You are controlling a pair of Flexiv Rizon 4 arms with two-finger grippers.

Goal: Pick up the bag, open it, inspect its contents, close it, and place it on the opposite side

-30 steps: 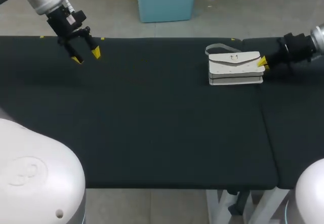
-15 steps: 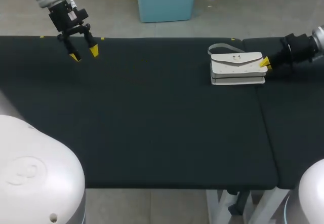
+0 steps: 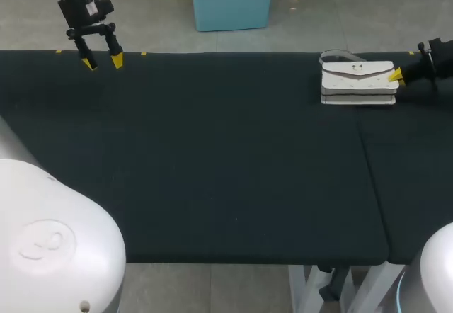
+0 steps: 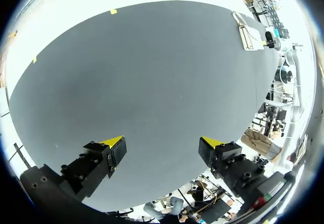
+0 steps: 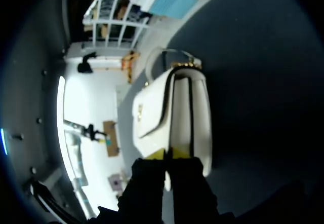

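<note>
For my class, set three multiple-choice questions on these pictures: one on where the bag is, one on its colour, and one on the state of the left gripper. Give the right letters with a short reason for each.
1. Where is the bag?
A. at the far right of the table
B. at its middle
C. at its near left corner

2. What colour is the bag?
A. black
B. white
C. blue

3. How does the left gripper stand?
A. shut on the bag
B. shut on a strap
C. open, holding nothing

Answers:
1 A: the head view shows it by the far edge on the right, with the right gripper at its end.
2 B: it shows white against the dark table.
3 C: its yellow tips stand apart, with only bare table between them.
</note>
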